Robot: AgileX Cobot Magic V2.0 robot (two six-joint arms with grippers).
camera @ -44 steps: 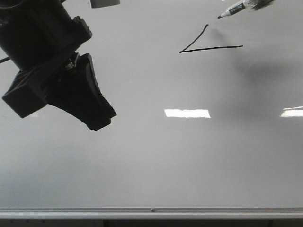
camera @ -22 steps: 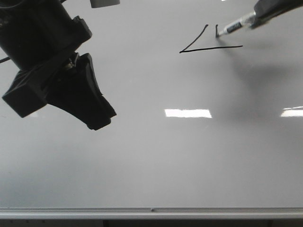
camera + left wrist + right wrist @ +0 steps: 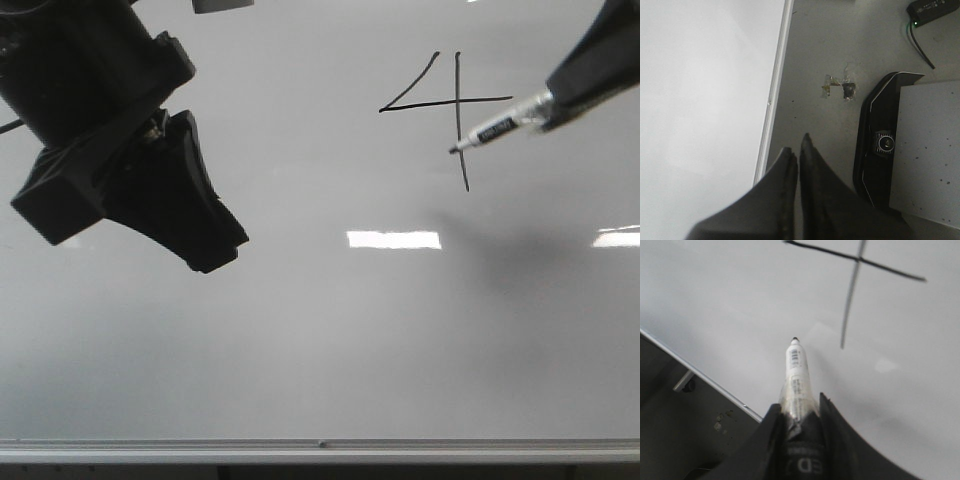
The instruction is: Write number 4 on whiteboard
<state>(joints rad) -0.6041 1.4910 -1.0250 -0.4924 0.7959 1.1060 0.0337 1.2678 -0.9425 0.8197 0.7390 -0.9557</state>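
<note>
The whiteboard (image 3: 300,330) fills the front view, its silver rail along the near edge. A black number 4 (image 3: 440,100) of three strokes stands at its upper right; it also shows in the right wrist view (image 3: 852,280). My right gripper (image 3: 560,105) is shut on a marker (image 3: 500,128), whose tip is just left of the long vertical stroke and looks lifted off the board. In the right wrist view the marker (image 3: 797,375) sticks out between the fingers. My left gripper (image 3: 205,255) hangs shut and empty over the board's left side.
In the left wrist view the board's rail (image 3: 775,90) runs beside a grey floor, with a black and grey camera stand (image 3: 890,145) and a black box with a green light (image 3: 932,10). Bright light reflections (image 3: 393,239) lie on the board.
My right gripper moved the marker down the board and drew the long vertical stroke through the horizontal one. The tip now sits left of that stroke. The left arm barely moved.
</note>
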